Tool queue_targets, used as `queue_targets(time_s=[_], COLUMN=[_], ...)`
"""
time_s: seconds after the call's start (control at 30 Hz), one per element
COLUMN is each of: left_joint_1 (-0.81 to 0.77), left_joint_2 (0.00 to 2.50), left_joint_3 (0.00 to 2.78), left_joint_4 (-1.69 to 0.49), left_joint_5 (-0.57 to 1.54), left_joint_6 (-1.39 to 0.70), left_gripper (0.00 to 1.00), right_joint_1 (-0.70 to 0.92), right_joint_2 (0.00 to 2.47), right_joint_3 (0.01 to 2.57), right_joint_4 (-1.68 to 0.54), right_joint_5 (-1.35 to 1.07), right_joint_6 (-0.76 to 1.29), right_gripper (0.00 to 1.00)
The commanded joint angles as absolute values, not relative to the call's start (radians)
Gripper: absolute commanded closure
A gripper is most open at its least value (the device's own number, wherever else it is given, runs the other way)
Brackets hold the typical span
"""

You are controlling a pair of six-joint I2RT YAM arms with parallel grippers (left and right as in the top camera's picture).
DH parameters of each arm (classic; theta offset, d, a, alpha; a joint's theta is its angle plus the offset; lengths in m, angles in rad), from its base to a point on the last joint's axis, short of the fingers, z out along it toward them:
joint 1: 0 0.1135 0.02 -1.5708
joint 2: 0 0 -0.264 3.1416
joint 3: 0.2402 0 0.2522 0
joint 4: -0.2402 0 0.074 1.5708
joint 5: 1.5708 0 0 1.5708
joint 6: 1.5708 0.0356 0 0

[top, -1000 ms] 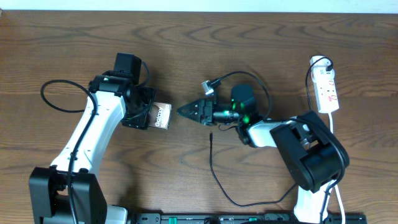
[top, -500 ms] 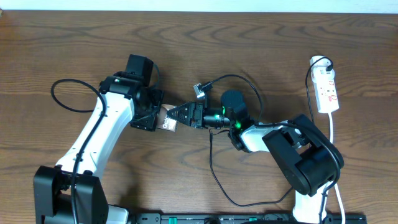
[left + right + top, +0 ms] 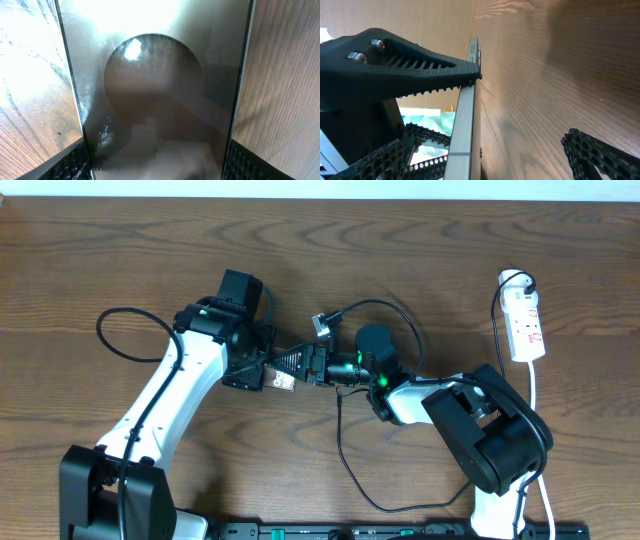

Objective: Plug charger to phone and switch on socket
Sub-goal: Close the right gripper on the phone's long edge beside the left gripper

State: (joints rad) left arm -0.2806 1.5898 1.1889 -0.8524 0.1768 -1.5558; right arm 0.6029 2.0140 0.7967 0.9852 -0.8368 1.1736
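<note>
The flat dark brown-black phone (image 3: 276, 379) with a scrap of white lettering sits up off the wooden brown table (image 3: 100, 240), left of centre, caught between the two arms. The left gripper (image 3: 262, 372), black on a white arm, has it by its two long sides. In the left wrist view the glossy face of the phone (image 3: 155, 100) fills the frame, with a round reflection on it, and a ribbed black finger (image 3: 70, 165) presses against each lower edge.

The right gripper (image 3: 290, 364) points left at the phone from the other side with its jaws spread wide and nothing held. In its own wrist view the phone (image 3: 465, 125) shows edge-on as a thin grey strip. The left gripper's toothed upper finger (image 3: 410, 55) touches that edge at its tip, while the right gripper's own fingers stand open on either side of it.

The long thin black charger cable (image 3: 343, 450) lies loose on the table below the right gripper. Its small plug tip (image 3: 340, 395) points up toward the gripper but neither gripper touches it, and the rest loops down and off to the right.

Far to the right, near the table's edge, lies the small white power strip (image 3: 527, 328) with red switch marks, a black plug (image 3: 522, 281) at its far end and a white cord (image 3: 533, 385) trailing toward the near side.
</note>
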Motion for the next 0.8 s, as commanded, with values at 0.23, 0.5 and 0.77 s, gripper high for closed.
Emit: queue_targets(time_s=[0.23,0.5,0.77], left_joint_1=[-0.311,-0.314,-0.329], left_joint_2=[1.575,1.575,1.575], left_joint_3=[1.195,1.195,1.195], left_joint_4=[-0.839,-0.84,-0.844], left_joint_5=[0.162,0.163,0.163], left_joint_6=[-1.577,-1.577,-1.645], left_gripper=[0.92,0.93,0.93], right_joint_1=[0.622,0.624,0.63], right_joint_2=[2.027,2.027,2.027], right_joint_3=[0.807,0.807,0.807], right_joint_4=[0.987,0.987,0.987], right_joint_5=[-0.824,-0.818,-0.791], right_joint_6=[1.181,1.181,1.182], right_gripper=[0.01,0.01,0.01])
